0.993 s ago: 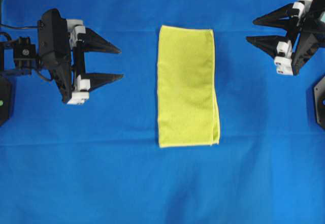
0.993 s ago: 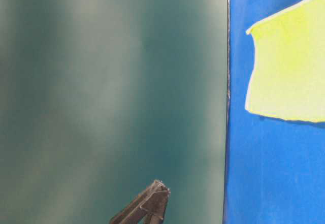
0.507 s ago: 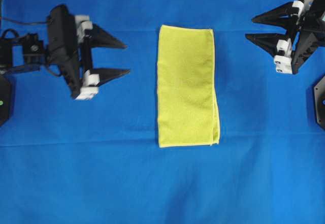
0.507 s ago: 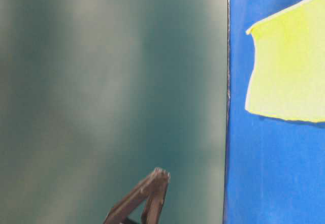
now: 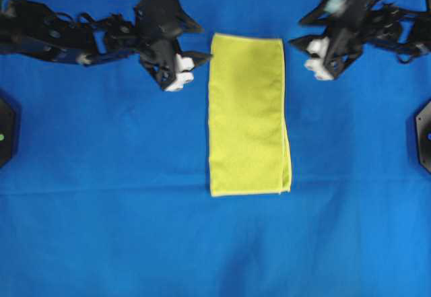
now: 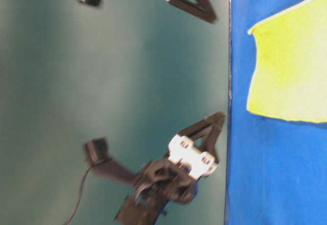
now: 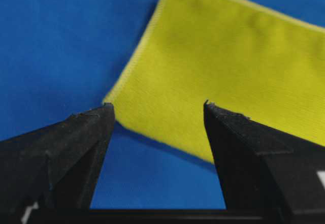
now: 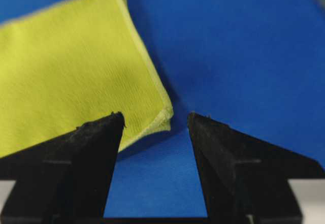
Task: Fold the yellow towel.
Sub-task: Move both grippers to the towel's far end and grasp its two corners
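Evidently you had both arms lined up on the far short edge of the towel, which lay already folded into a long strip on the blue cloth, its long axis running away from you, flat and untouched.

On the left, your left gripper sat just beside the towel's far left corner, jaws spread wide and holding nothing. In the left wrist view that corner lay between the two fingers, slightly ahead of them. The risk I judged there was coming down short and pinching blue cloth along with the towel, or only the top layer, since this side looked like a fold and could slip out of a shallow bite.

On the right, your right gripper was likewise spread and empty, near the far right corner. In its wrist view the corner showed two stacked hems, slightly parted. I judged that to be the weaker side: a nip on just the upper layer would peel the fold open when lifted.

Uneven timing between the two arms could also have dragged the strip askew, leaving a crooked second fold.
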{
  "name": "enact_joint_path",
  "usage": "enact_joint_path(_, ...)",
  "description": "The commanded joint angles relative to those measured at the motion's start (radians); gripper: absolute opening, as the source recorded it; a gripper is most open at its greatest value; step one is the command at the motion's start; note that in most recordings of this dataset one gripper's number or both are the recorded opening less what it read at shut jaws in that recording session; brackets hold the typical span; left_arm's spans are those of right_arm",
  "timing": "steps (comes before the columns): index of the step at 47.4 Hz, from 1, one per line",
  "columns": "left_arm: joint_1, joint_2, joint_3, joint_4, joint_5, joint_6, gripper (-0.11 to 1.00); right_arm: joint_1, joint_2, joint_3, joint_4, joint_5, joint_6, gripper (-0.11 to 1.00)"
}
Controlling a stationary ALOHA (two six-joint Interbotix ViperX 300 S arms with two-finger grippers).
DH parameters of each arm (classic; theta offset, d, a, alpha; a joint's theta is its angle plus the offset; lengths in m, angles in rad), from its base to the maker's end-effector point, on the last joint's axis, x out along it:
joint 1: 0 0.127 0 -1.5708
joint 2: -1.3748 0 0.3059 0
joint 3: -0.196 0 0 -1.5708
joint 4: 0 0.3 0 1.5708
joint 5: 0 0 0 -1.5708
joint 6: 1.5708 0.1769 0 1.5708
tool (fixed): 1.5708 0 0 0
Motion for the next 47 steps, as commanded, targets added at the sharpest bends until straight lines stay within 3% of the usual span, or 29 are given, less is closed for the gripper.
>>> enact_joint_path(1,0.011,0.031,-0.055,0.002,-0.003,0.0,0.68,-0.008,0.057,-0.054,-0.014,0.011,0.003,0.58)
enact_joint_path(20,0.038,0.215,-0.149,0.002,-0.002,0.0,0.68,-0.026,0.241,-0.135,-0.04,0.009,0.002,0.58)
enact_joint_path(36,0.054,0.233,-0.149,0.002,0.017,0.002,0.65,-0.037,0.318,-0.147,-0.043,0.009,0.002,0.53)
enact_joint_path(41,0.054,0.235,-0.153,0.002,0.038,0.006,0.51,-0.037,0.318,-0.143,-0.054,0.014,-0.002,0.41)
enact_joint_path(47,0.048,0.235,-0.155,0.003,0.044,0.032,0.25,-0.037,0.318,-0.138,-0.06,0.029,-0.002,0.14)
